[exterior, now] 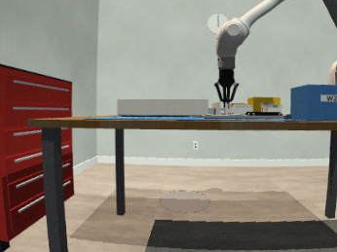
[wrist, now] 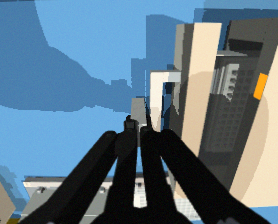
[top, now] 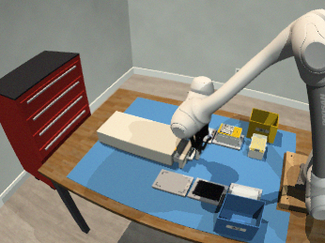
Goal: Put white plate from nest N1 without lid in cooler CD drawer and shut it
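Observation:
The cooler CD (top: 139, 138) is a long beige box on the blue mat. Its drawer (top: 183, 154) sticks out a short way at the end facing the arm. In the wrist view the white well plate (wrist: 226, 86) lies in the drawer, mostly under the housing, and the amber lamp (wrist: 259, 86) is lit. The drawer's pale bar handle (wrist: 159, 96) is just ahead of my fingertips. My gripper (wrist: 138, 107) is shut and empty, pointing down close to the drawer's front; it also shows in the top view (top: 199, 144) and the exterior view (exterior: 227, 97).
A grey lid (top: 173, 181), a black nest (top: 208, 189), a white piece (top: 245, 190) and a blue bin (top: 239, 214) lie near the front edge. A yellow-labelled box (top: 228, 134), a tip box (top: 257, 145) and a yellow bin (top: 264, 123) stand behind. A red cabinet (top: 44, 109) stands left.

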`<action>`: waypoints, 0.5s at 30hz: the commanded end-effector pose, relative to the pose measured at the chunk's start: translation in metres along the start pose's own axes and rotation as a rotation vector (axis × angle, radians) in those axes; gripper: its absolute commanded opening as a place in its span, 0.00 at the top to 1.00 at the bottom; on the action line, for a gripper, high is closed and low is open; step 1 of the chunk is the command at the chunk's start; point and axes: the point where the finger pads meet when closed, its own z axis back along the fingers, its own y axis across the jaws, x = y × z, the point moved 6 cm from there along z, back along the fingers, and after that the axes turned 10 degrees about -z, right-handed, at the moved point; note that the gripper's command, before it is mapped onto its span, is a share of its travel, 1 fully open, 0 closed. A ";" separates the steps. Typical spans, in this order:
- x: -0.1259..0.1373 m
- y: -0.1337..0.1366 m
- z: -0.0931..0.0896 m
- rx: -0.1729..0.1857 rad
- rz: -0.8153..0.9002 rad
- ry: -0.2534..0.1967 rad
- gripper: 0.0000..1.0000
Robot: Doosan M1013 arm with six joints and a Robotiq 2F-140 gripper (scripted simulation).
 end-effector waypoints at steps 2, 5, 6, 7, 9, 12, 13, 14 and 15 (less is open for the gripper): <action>-0.001 0.004 0.000 0.000 0.000 0.000 1.00; -0.001 0.008 0.000 0.000 0.000 0.000 1.00; -0.002 0.010 0.000 0.000 0.000 0.000 1.00; -0.002 0.011 0.000 0.000 0.000 0.000 1.00; -0.002 0.014 0.000 0.000 0.000 0.000 1.00; -0.003 0.017 0.000 0.000 0.000 0.000 1.00; -0.003 0.019 0.000 0.000 0.000 0.000 1.00; -0.003 0.019 0.000 0.000 0.000 0.000 1.00; -0.003 0.019 0.000 0.000 0.000 0.000 1.00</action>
